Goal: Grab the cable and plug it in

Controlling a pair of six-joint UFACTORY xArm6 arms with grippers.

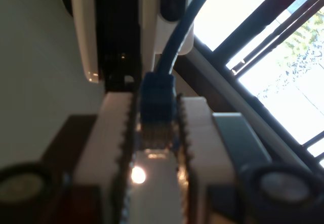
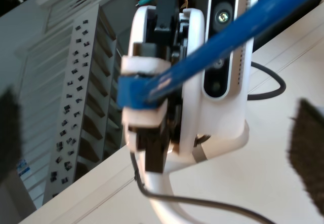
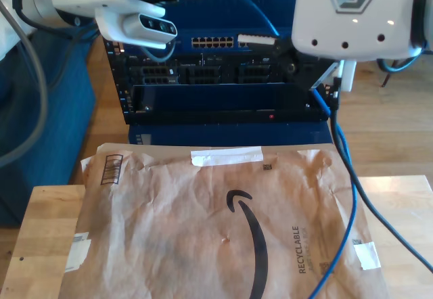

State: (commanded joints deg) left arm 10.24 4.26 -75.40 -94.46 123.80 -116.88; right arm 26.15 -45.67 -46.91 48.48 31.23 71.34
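The cable's clear plug end (image 1: 156,125) sits clamped between the white toothed fingers (image 1: 114,138) of my first gripper (image 1: 156,133). From the plug the bright-blue cable (image 1: 177,46) runs away past the white housing of my second arm (image 1: 86,36). The second wrist view faces my first gripper (image 2: 144,89), whose white pads (image 2: 144,64) pinch the cable (image 2: 212,46). My second gripper (image 2: 159,143) stands open, its dark blurred fingers (image 2: 10,133) far apart at the picture's edges. In the exterior view the cable (image 3: 345,170) hangs from under an arm at that view's right.
A dark network switch rack with rows of ports (image 3: 213,42) stands behind a brown paper mailer (image 3: 223,224) on the wooden table (image 3: 40,231). A black cable (image 3: 379,224) trails beside the blue one. Another arm with a wrist camera (image 3: 149,28) reaches in from the exterior view's upper left.
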